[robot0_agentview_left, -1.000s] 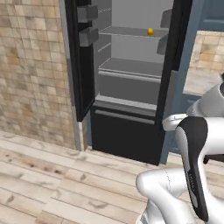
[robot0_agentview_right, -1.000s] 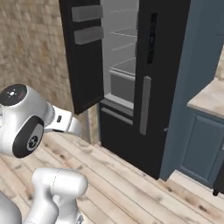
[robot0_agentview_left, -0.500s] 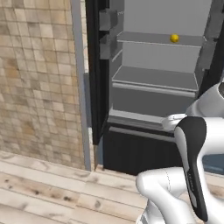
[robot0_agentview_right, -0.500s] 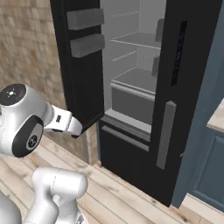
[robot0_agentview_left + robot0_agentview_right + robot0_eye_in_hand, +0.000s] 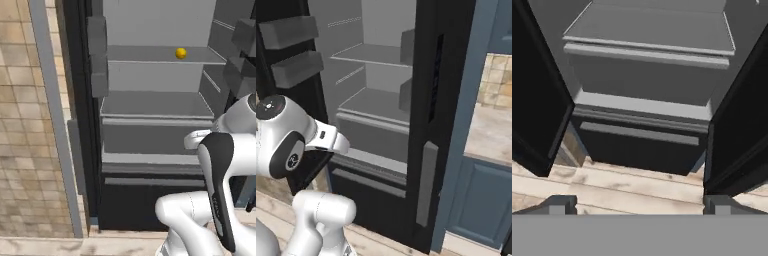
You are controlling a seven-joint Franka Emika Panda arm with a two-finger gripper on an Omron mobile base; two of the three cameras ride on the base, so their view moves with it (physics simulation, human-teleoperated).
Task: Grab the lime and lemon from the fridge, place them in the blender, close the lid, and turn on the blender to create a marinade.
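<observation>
Fridge [image 5: 150, 125] standing open, doors swung aside, long axis upright. Lemon [image 5: 181, 52] sitting on upper shelf [image 5: 150, 55], 1 o'clock in left base view; round, no clear axis. Arm hanging low before fridge, jaws gaping wide, gripping nothing, aiming at lower drawer [image 5: 647, 82].

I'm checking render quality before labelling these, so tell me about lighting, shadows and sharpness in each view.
Left base view: flat, even light, no glare; the small round yellow lemon on the grey shelf of the black-framed fridge reads clearly, though edges are slightly soft. Right base view: the same soft light, the dark door faces nearly featureless. Hand view: soft shading under the fridge's drawer front, mild blur on the wood floor.
</observation>
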